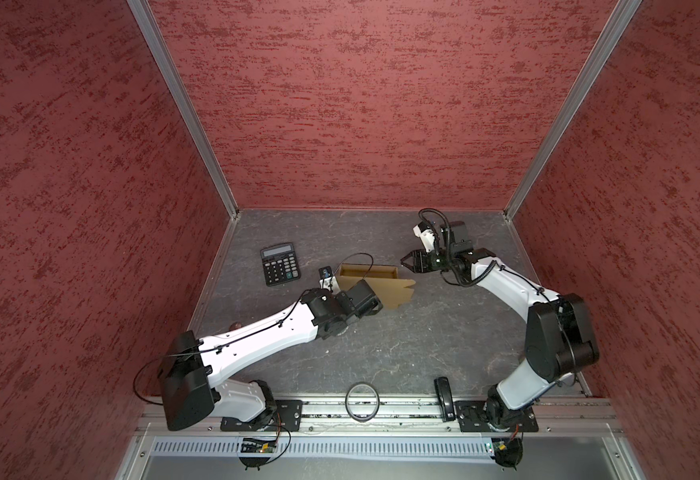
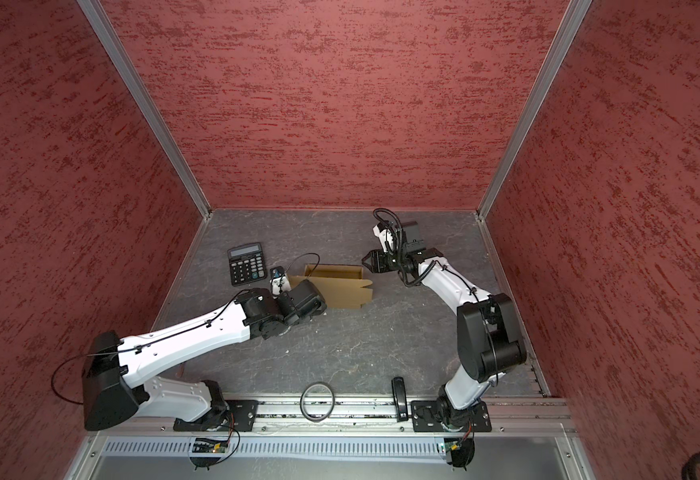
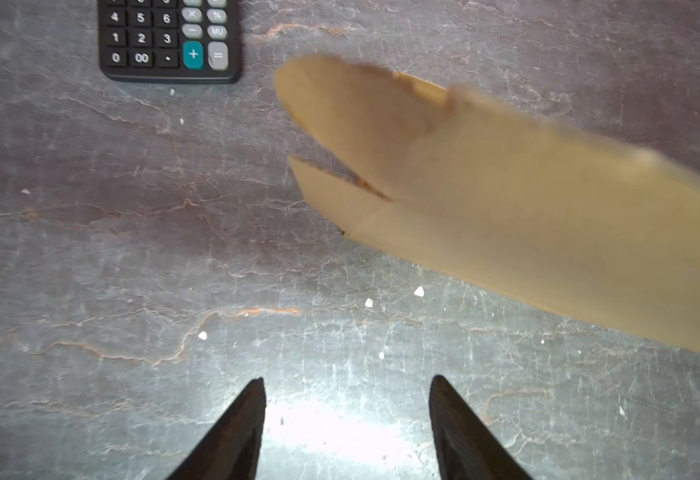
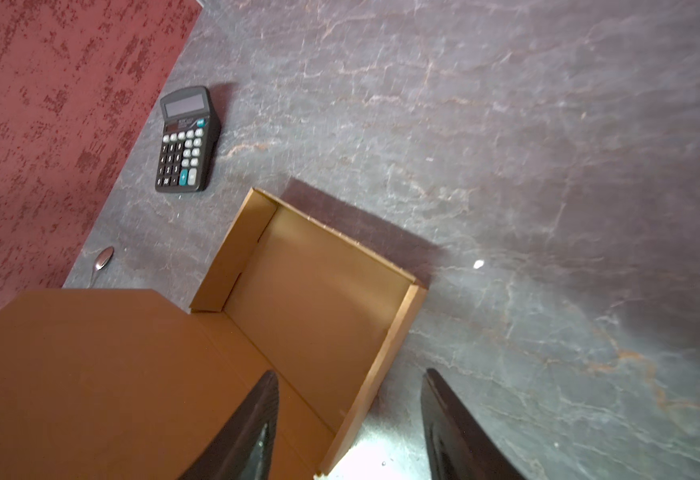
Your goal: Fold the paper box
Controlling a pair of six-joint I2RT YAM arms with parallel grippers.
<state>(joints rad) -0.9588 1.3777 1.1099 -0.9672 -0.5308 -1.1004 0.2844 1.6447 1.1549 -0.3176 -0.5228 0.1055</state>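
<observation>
1. The bench (image 1: pixel 402 345) is a dark grey surface with pale veins, like slate, and some small white crumbs (image 3: pixel 419 291) lie on it.
2. Rough red walls (image 1: pixel 361 104) close the bench on three sides, with metal posts (image 1: pixel 182 108) in the far corners.
3. The left tool (image 3: pixel 346 399) is moderately open. Only bare bench shows between its fingers, so it holds nothing.
4. The paper box (image 1: pixel 400 291) lies on the bench between the two tools. It is a shallow tray with three low walls standing and a wide flap open toward the left tool. In the left wrist view it is blurred and sits ahead of the fingertips, not touching them.
5. The right tool (image 1: pixel 405 263) also has its jaws apart and grips nothing. It hangs just beside the end of the paper box, over a side wall: one finger (image 4: pixel 257 424) is over the cardboard and the other is over the bench. It does not touch the cardboard.
6. A black calculator (image 1: pixel 280 264) lies just past the left tool, near the paper box but apart from it.
</observation>
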